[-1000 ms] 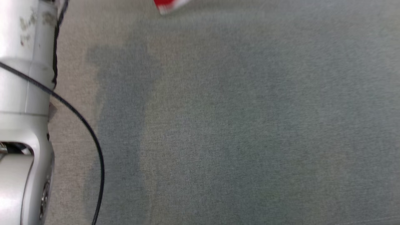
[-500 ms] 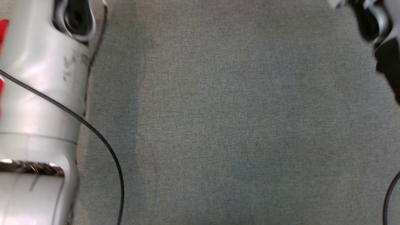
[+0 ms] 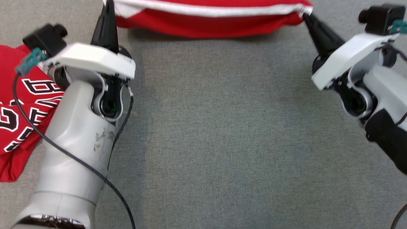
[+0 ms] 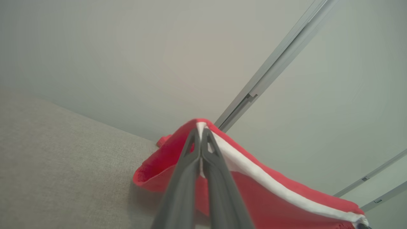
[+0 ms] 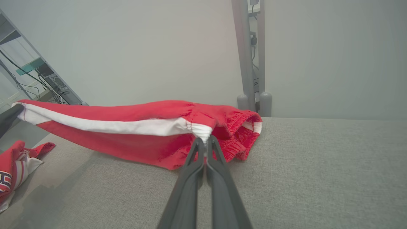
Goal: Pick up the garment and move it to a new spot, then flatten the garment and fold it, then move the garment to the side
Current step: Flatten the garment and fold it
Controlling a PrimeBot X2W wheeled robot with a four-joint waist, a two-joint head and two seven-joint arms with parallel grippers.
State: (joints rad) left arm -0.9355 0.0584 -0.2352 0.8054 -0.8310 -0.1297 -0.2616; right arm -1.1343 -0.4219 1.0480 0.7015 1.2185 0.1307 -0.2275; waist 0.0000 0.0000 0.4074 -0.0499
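- Grey woven counter (image 3: 222,143) nearest; a crumpled red lettered jersey (image 3: 19,105) at 9 o'clock.
- Left pincer (image 3: 109,6), 11 o'clock, clenched on the garment (image 3: 206,22) at its white stripe.
- Right pincer (image 3: 306,16), 1 o'clock, clenched on its gathered corner.
- Soft red garment stretched between them at 12 o'clock.

You are in a lab or test room. Note the grey cloth-covered bench (image 3: 222,143), bare walls (image 5: 143,47), a metal post (image 5: 246,63) at 12 o'clock, and a computer (image 5: 58,84) at 10 o'clock in the right wrist view.
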